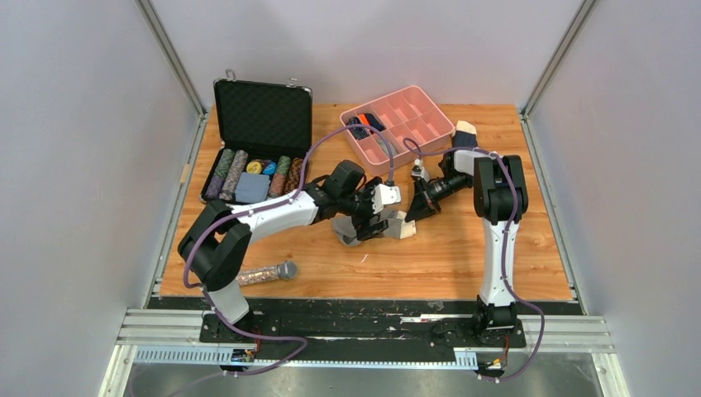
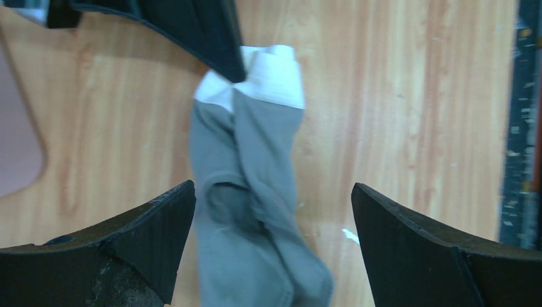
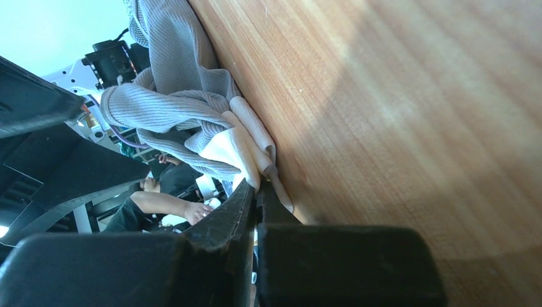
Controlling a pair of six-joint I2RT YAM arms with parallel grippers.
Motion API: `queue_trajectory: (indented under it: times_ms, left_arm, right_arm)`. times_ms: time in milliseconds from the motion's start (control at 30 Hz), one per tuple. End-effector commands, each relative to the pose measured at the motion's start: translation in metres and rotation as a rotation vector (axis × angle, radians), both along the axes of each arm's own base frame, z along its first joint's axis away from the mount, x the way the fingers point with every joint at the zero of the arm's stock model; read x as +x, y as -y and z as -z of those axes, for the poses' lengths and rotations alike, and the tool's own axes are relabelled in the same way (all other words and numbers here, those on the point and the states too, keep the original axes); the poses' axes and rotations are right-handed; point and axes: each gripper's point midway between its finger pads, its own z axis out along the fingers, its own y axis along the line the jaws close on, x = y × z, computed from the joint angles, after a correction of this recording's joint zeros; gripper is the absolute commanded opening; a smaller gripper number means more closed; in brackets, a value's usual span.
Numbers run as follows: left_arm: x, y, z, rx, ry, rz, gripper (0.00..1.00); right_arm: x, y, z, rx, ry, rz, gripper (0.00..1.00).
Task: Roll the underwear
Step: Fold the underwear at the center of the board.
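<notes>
Your right gripper [image 3: 259, 192]: jaws pressed together on the pale cream band [image 3: 246, 137] at one end of the underwear [image 3: 176, 96], pinching it right at the tabletop. In the left wrist view, one dark finger [image 2: 204, 35] of that gripper comes in from the top onto the band.

Your left gripper [image 2: 273, 192]: jaws spread wide and holding nothing. They straddle the gray body of the garment, one finger [image 2: 147, 236] on each side. You cannot tell whether the pads touch the cloth.

The underwear lies on the wooden table [image 1: 463, 256] near its middle, between the two grippers. It is bunched into a narrow, twisted strip. The gray part sits under the left gripper and the cream end points toward the right arm.

Farther out:
- A pink divided tray [image 1: 430, 124] sits at the far side of the table, with dark blue cloth [image 1: 364, 126] in one of its left compartments.
- A navy sock with a tan toe [image 1: 464, 132] lies just right of the tray.
- An open black case [image 1: 260, 116] with rows of poker chips stands at the far left.
- A glittery microphone [image 1: 269, 273] lies near the front-left edge.
</notes>
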Motion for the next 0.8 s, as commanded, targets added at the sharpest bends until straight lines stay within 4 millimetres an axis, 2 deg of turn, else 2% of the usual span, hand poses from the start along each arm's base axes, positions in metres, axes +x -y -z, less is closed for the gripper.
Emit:
queue_trajectory:
  times_ms: [0,133,233,333,367,400,633,767]
  left_arm:
    - [0.024,0.004,-0.011,0.005,0.207,-0.004,1.00]
    - [0.024,0.003,-0.011,0.010,0.242,0.027,1.00]
    - [0.015,0.003,-0.001,0.043,0.228,0.114,0.99]
    - [0.004,0.001,0.015,0.091,0.168,0.190,0.91]
    - [0.004,0.005,0.012,0.084,0.170,0.211,0.89]
    - [0.002,0.004,0.017,0.099,0.149,0.218,0.85]
    - [0.013,0.006,0.022,0.128,0.133,0.183,0.72]
    - [0.017,0.003,0.017,0.121,0.115,0.160,0.64]
  right_arm:
    - [-0.004,0.007,0.023,-0.103,0.018,-0.029,0.00]
    - [-0.006,0.007,0.023,-0.099,0.014,-0.028,0.00]
    - [-0.007,0.006,0.023,-0.096,0.011,-0.027,0.00]
    - [-0.006,0.005,0.022,-0.094,0.011,-0.025,0.00]
    - [-0.005,0.005,0.022,-0.094,0.012,-0.024,0.00]
    - [-0.005,0.005,0.022,-0.094,0.014,-0.024,0.00]
    - [-0.006,0.005,0.016,-0.091,0.035,-0.030,0.00]
    - [-0.006,0.006,0.010,-0.094,0.055,-0.033,0.00]
